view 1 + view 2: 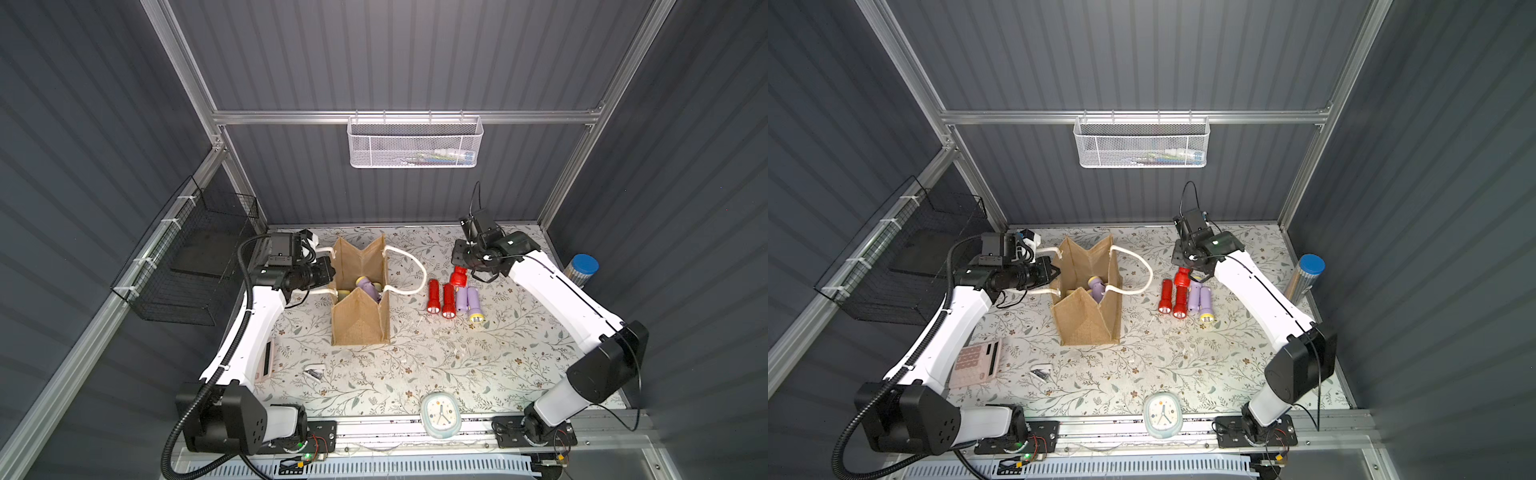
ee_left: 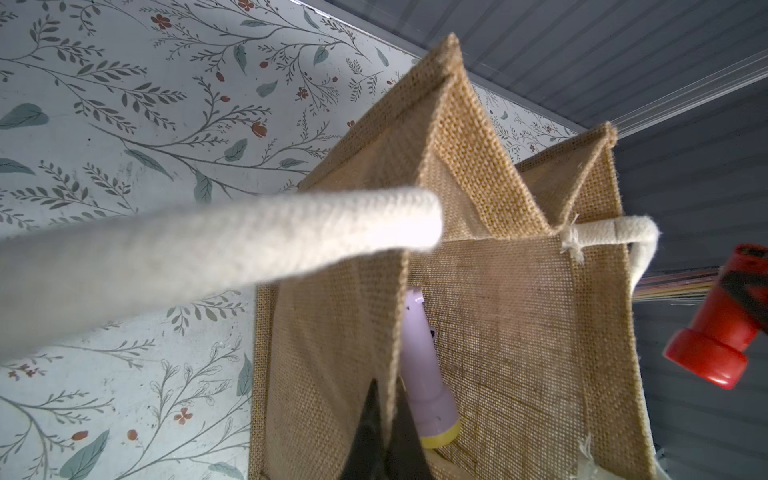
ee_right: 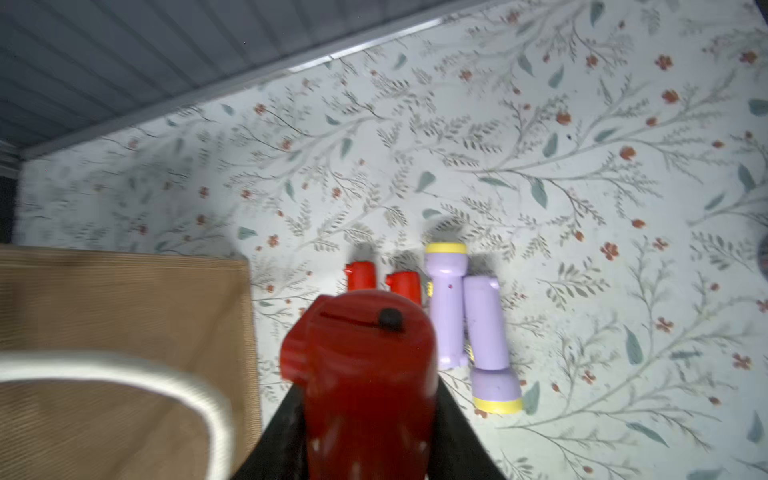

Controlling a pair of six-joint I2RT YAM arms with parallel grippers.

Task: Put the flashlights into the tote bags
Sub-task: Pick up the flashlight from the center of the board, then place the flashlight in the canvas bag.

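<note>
Left pincer (image 2: 388, 415): pressed together on the rim of one side wall of the tote bag (image 2: 498, 332), with the burlap caught between its two dark fingers. Only the left wrist view shows this pinch close up. That view also looks into the open bag, where a lavender flashlight (image 2: 419, 374) with a yellow head leans against the inner wall. A white rope handle (image 2: 208, 249) crosses the foreground. In both top views the bag stands upright on the floral surface (image 1: 415, 374), with its mouth open.

Right pincer (image 3: 365, 419): pinching a red flashlight (image 3: 361, 365) around its body. It is lifted clear of the surface, to the right of the bag and apart from it. The right wrist view alone shows the black switch on its barrel, slightly blurred. In both top views the held flashlight hangs over the far end of a row of four flashlights (image 1: 448, 301) lying side by side. Two red ones lie nearer the bag, then two lavender ones. The right wrist view shows the lavender pair's yellow heads pointing opposite ways.

Farther out:
- A pale clock (image 1: 440, 415) lies at the front edge.
- In a top view, a pink calculator (image 1: 976, 361) lies beside the left arm.
- A silver cylinder with a blue cap (image 1: 582, 270) stands at the right edge.
- A white mesh basket (image 1: 415, 141) hangs on the back wall.
- A black wire basket (image 1: 187, 257) hangs on the left wall.
</note>
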